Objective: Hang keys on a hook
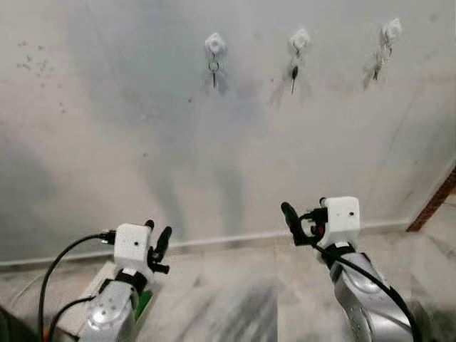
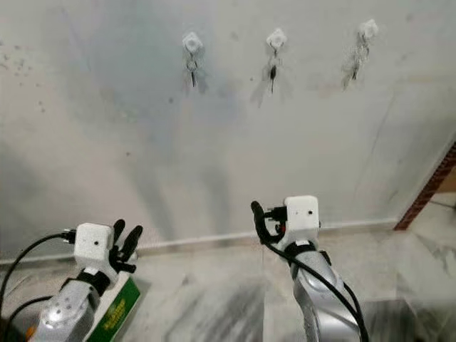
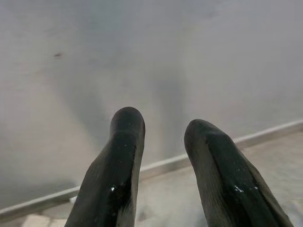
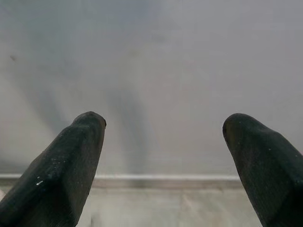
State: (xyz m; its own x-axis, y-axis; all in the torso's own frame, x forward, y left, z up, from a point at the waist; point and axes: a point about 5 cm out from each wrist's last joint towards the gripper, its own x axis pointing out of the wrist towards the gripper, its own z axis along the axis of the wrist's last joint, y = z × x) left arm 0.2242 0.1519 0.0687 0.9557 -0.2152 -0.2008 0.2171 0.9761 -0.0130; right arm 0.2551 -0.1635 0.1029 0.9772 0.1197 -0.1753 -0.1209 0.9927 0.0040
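Three white hooks are sitting in a row high on the pale, stained wall (image 1: 142, 142), and each one is carrying something: the left hook (image 1: 214, 44) is holding a key ring with a small key (image 1: 214, 71) dangling under it, the middle hook (image 1: 299, 38) is holding a dark-headed key (image 1: 293, 77), and the right hook (image 1: 390, 28) is holding a pale bunch of keys (image 1: 377, 64) that is too blurred to make out further. Well below the hooks, near the skirting strip (image 1: 228, 241) where the wall is meeting the marble floor (image 1: 235, 299), both silver arms are reaching forward. The right pincer (image 4: 163, 137) is hovering below the middle hook, its two black fingers (image 4: 71, 156) spread wide apart and gripping nothing. The left pincer (image 3: 163, 137) is hovering lower and off to the left of the left hook, its fingers (image 3: 118, 161) standing slightly apart and likewise empty. Under the left arm, a green box (image 2: 117, 310) with pale lettering is lying on the floor, and black cables (image 1: 60, 260) are looping from the wrist.
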